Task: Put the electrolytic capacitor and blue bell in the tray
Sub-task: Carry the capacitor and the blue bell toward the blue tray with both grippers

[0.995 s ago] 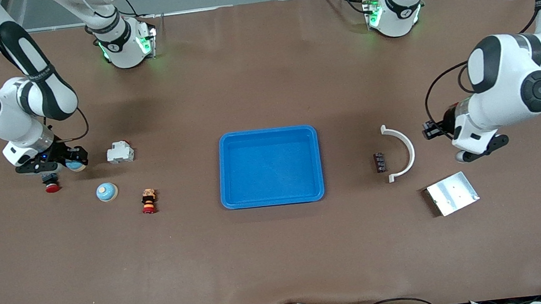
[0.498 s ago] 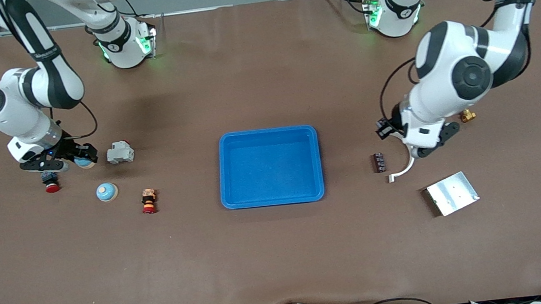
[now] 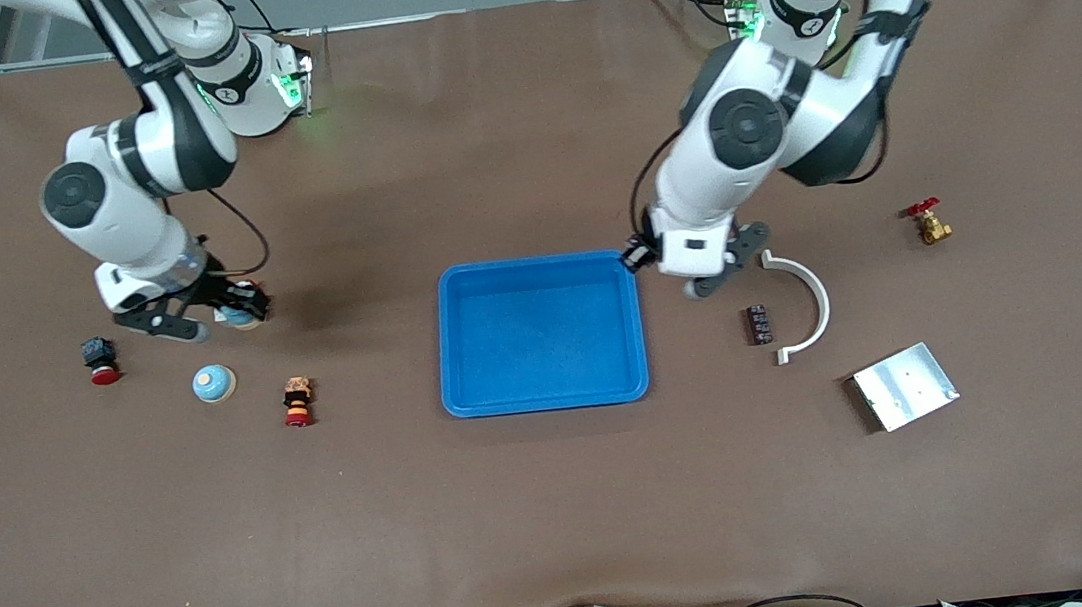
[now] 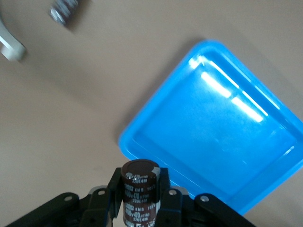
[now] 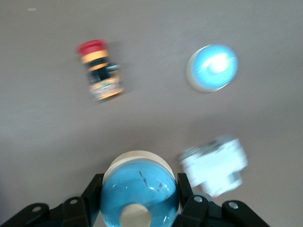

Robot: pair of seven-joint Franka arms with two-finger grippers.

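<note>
Left gripper (image 4: 137, 208) clamps the brown cylindrical electrolytic capacitor (image 4: 138, 191) at the bright blue shallow plastic tray (image 3: 546, 393)'s corner for release, while right gripper (image 5: 137, 208), well apart from that tray, clutches the round blue bell (image 5: 138, 196).

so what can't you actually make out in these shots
- White block, right wrist view: motion blur, type unreadable.
- Electrolytic capacitor, left wrist view: lower end cut off by the frame edge.
- Blue bell, front view: mostly hidden by the right gripper.
- Small dark part, front view: too small to identify.
</note>
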